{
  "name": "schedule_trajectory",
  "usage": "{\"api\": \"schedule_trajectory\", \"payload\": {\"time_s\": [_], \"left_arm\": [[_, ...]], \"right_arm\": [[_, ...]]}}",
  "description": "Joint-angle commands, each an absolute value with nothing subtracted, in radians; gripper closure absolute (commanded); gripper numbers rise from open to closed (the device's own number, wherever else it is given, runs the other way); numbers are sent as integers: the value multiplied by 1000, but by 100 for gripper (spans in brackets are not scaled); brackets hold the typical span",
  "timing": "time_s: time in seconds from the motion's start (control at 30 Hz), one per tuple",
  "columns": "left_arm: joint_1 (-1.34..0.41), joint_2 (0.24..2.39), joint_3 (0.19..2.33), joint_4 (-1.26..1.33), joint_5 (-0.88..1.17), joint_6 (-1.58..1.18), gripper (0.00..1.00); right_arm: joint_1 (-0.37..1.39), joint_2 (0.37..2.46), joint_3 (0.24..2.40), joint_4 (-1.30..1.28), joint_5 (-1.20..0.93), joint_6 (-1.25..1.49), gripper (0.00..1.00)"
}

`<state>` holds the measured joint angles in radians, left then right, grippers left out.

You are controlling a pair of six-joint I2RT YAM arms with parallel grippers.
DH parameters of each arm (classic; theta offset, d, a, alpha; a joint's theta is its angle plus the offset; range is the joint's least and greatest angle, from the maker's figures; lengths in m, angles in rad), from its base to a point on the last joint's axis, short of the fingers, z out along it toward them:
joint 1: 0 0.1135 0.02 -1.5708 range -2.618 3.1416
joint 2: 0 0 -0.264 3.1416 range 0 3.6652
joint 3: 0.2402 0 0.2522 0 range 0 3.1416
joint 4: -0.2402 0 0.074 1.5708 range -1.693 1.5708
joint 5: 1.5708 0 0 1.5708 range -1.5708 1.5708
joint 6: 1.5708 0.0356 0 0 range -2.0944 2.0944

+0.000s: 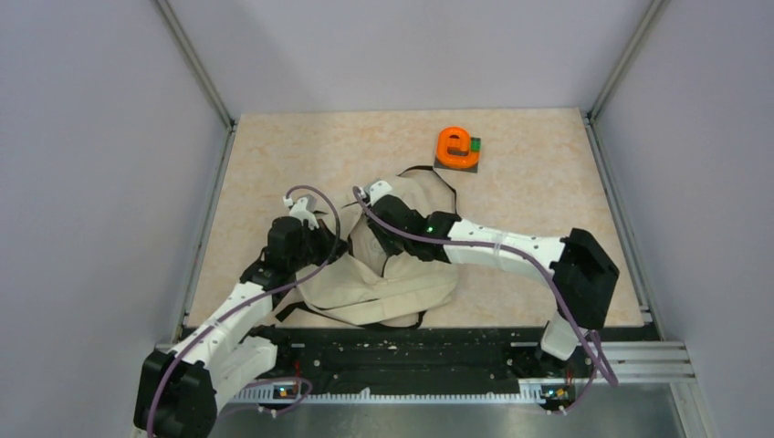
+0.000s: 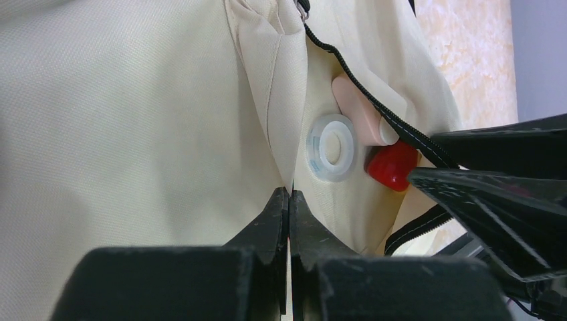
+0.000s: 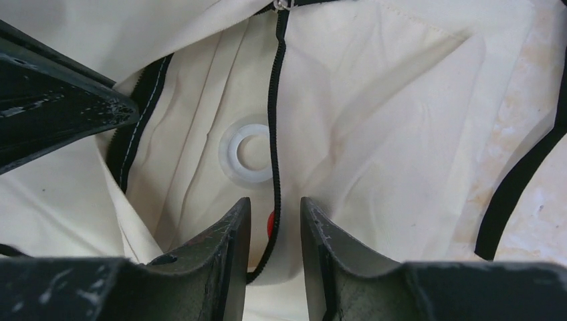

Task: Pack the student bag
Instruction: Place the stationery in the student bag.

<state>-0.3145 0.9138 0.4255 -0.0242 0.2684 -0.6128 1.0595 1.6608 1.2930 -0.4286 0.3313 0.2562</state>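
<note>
The student bag [image 1: 392,283] lies crumpled in the middle of the bench [image 1: 274,155], low in the top view, with both arms reaching into it. The left tool [image 2: 289,200] has its jaws together, clamped on a fold of the cream fabric beside the mouth. The right tool [image 3: 274,204] has its jaws a little apart, and the black zip [image 3: 273,100] runs down between them, not pinched as far as I can see.

Inside the mouth lie a white ring [image 2: 329,147], a red item [image 2: 391,166] just beside it and a pale pink item [image 2: 354,107] above that.

Risks, as I judge them:
- The left grip holds only a thin fold. If the fabric slips, the mouth would probably sag shut over the contents.
- If the right tool closes or pulls where it is, it could snag the zip tape and drag the whole soft bag across the bench.
- The two tools work close together at the mouth, so either arm swinging sideways could knock the other.
- The orange item [image 1: 456,146] sits on a dark base in the upper centre of the top view, well apart from the bag. If it is meant to go in, the mouth must hold open while it is fetched.

I can read no brand, label or writing anywhere.
</note>
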Motion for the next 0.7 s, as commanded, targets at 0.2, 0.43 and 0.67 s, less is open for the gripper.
{"api": "schedule_trajectory", "payload": {"time_s": [0.2, 0.43, 0.67], "left_arm": [[-308, 895, 455, -12, 278, -583, 100], [-311, 936, 414, 101, 358, -604, 100], [-316, 960, 372, 133, 382, -597, 100]], "right_arm": [[1103, 1714, 1345, -357, 340, 232, 100], [1108, 1782, 1286, -171, 132, 304, 100], [1108, 1862, 1318, -201, 111, 317, 100]]}}
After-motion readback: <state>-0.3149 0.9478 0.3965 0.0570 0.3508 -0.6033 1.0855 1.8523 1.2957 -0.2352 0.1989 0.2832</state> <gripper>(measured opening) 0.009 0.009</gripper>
